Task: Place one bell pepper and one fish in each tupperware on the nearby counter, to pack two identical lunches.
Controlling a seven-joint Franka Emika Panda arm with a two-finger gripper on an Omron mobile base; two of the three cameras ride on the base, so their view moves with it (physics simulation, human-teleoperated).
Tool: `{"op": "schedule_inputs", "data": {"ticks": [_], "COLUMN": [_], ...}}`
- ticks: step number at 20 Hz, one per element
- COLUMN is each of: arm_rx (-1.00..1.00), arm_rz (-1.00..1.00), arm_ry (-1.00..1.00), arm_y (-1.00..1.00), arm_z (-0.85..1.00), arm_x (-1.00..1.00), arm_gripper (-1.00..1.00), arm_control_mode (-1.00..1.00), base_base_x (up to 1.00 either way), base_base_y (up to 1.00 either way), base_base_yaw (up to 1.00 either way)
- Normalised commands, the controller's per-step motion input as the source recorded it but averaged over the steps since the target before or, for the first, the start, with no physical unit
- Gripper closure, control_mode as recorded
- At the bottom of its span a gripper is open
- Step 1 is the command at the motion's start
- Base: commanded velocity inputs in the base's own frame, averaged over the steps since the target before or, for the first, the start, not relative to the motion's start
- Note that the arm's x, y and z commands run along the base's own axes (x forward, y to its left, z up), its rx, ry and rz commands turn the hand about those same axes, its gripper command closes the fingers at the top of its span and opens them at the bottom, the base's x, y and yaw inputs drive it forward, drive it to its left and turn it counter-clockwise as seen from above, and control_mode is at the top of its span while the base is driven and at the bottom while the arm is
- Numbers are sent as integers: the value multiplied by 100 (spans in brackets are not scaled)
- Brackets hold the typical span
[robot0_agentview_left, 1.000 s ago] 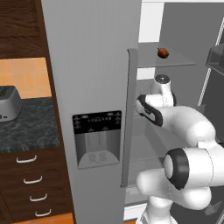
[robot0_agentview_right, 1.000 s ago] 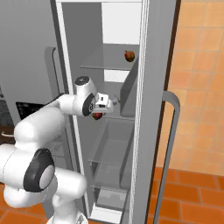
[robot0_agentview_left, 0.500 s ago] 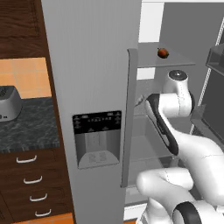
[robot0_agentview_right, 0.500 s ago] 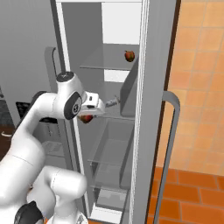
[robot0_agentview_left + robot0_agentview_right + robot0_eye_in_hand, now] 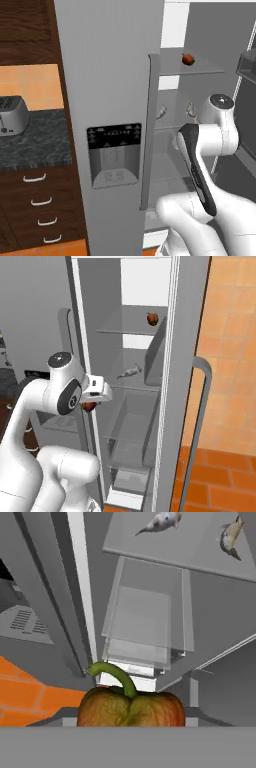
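I have the gripper [image 5: 90, 404] pinching a red-orange bell pepper with a curved green stem [image 5: 131, 703]; from the hand view the pepper sits right at the fingertips, stem pointing away from the palm, and in the right base view a red lump shows just under the white hand. The jaws are partly spread around it, so I read this as a firm hold on the pepper rather than an empty pincer.

The hand hangs just outside the open grey refrigerator [image 5: 125, 316], level with its middle glass shelf. On that shelf lie two small silver-grey fish [image 5: 161, 522], side by side but apart, their long axes at different angles. Higher up, on the top shelf, a second red bell pepper [image 5: 188, 59] rests alone.

What my next move turns on: the black-grey marbled stone counter [image 5: 35, 145] lies well off to the arm's left, past the closed fridge door with its dark dispenser panel [image 5: 114, 155]. A silver toaster [image 5: 12, 116] stands on it. I cannot see the tupperware from here, so I judge the base will have to swing or drive left before I can lower the pepper into a tray.
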Motion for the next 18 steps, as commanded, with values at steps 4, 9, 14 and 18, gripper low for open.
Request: {"op": "schedule_inputs", "data": {"ticks": [4, 9, 14, 18], "arm_rx": [0, 0, 0, 0], "arm_rz": [0, 0, 0, 0], "arm_ry": [0, 0, 0, 0], "arm_y": [0, 0, 0, 0], "arm_z": [0, 0, 0, 0], "arm_x": [0, 0, 0, 0], "arm_gripper": [100, 100, 100, 100], "arm_control_mode": [100, 100, 100, 100], "base_base_x": [-16, 0, 6, 31], "base_base_y": [100, 100, 100, 100], "base_base_yaw": [5, 2, 5, 11]}}
